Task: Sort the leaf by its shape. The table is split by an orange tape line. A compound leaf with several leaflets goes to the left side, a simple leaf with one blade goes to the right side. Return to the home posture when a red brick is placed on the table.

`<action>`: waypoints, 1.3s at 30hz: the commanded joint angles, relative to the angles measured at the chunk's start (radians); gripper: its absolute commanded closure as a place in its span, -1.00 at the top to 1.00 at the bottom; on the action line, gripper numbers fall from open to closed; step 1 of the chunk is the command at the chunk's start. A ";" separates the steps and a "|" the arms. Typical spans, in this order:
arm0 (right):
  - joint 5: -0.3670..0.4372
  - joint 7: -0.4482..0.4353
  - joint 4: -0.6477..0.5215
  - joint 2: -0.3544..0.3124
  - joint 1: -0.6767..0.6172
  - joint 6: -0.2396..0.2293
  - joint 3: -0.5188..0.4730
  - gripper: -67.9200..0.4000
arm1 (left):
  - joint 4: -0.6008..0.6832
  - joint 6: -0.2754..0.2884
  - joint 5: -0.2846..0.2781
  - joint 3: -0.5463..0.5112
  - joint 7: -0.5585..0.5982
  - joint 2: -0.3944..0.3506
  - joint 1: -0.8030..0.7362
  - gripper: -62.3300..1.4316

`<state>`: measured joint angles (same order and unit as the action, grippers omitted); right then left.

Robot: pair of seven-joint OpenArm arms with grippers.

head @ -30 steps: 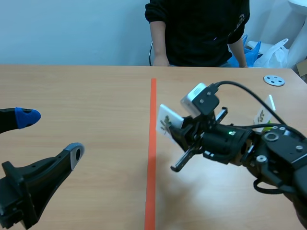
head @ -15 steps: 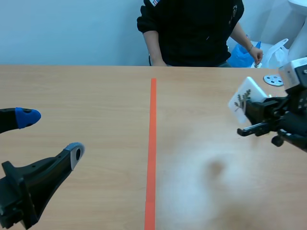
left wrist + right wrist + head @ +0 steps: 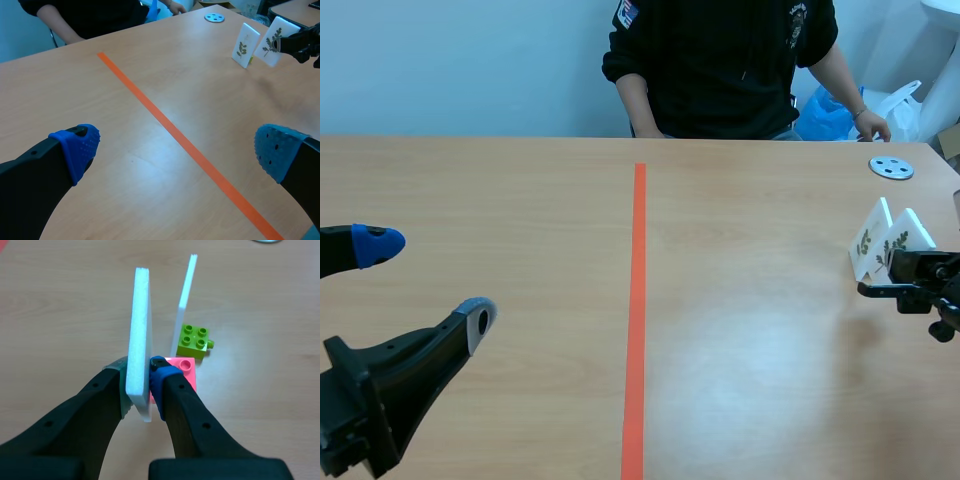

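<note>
Leaf card (image 3: 139,340) is clamped in my right gripper (image 3: 139,385) on the right side of the smooth wooden table (image 3: 520,190), just beside a second card (image 3: 866,245). Its leaf looks compound, so I judge the sorting unfinished. My left gripper (image 3: 175,147) stands wide. Both cards are stiff white foam; a pink brick (image 3: 184,369) and a green brick (image 3: 196,340), studded plastic, sit at their feet.
</note>
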<state>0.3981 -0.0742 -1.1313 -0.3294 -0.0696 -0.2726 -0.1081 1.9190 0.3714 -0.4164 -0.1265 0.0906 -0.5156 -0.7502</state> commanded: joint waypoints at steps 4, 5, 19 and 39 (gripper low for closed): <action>-0.007 -0.047 0.043 0.007 0.080 0.017 0.005 -0.94 | 0.006 0.005 -0.007 0.004 0.018 0.003 0.005 1.00; -0.010 -0.050 0.063 0.013 0.093 0.019 0.005 -0.94 | 0.006 0.005 -0.007 0.004 0.018 0.003 0.005 1.00; -0.108 -0.110 0.225 0.058 0.159 0.103 0.038 -0.94 | 0.006 0.005 -0.007 0.004 0.018 0.003 0.005 1.00; -0.082 -0.135 0.106 0.029 0.117 0.076 0.025 0.55 | 0.006 0.005 -0.007 0.004 0.021 0.003 0.006 1.00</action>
<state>0.3046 -0.1978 -0.9703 -0.2668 0.0418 -0.1932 -0.0673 1.9190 0.3714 -0.4164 -0.1265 0.0925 -0.5156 -0.7502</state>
